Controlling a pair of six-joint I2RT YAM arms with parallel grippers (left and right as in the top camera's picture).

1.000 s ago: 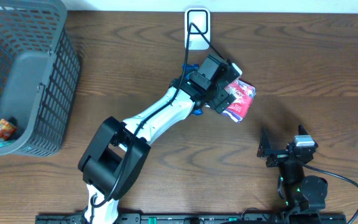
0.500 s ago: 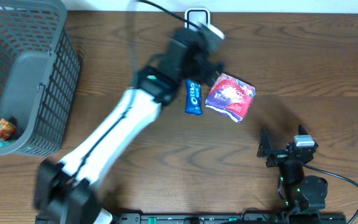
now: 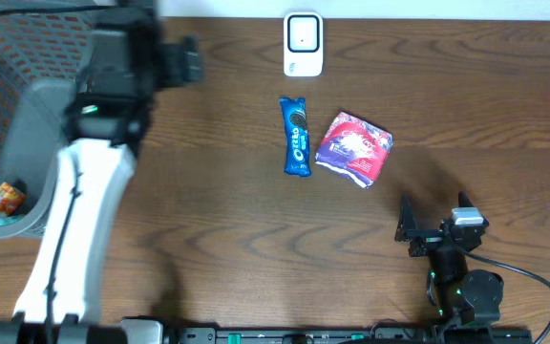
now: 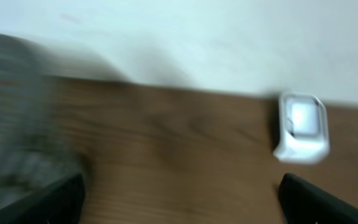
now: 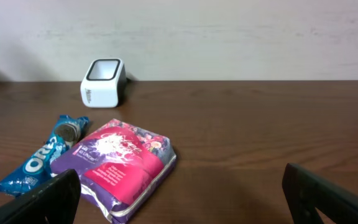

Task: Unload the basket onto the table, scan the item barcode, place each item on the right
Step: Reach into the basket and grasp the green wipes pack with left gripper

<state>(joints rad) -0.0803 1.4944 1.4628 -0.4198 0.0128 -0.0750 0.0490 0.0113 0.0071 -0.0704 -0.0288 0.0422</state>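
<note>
Nothing in hand; you have no scan under way.
Your left gripper [image 3: 175, 62] hangs wide and empty by the basket [image 3: 84, 143]. The Oreo pack [image 3: 297, 136] and purple packet [image 3: 353, 148] lie below the scanner [image 3: 303, 43], likely awaiting pickup. Your right gripper [image 3: 434, 227] is wide open too.

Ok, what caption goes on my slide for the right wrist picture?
Blue Oreo packet beside a purple snack pouch, white box-shaped scanner behind, on a brown wooden table.

Left hand [image 3: 187, 59], right hand [image 3: 433, 214]: open.
</note>
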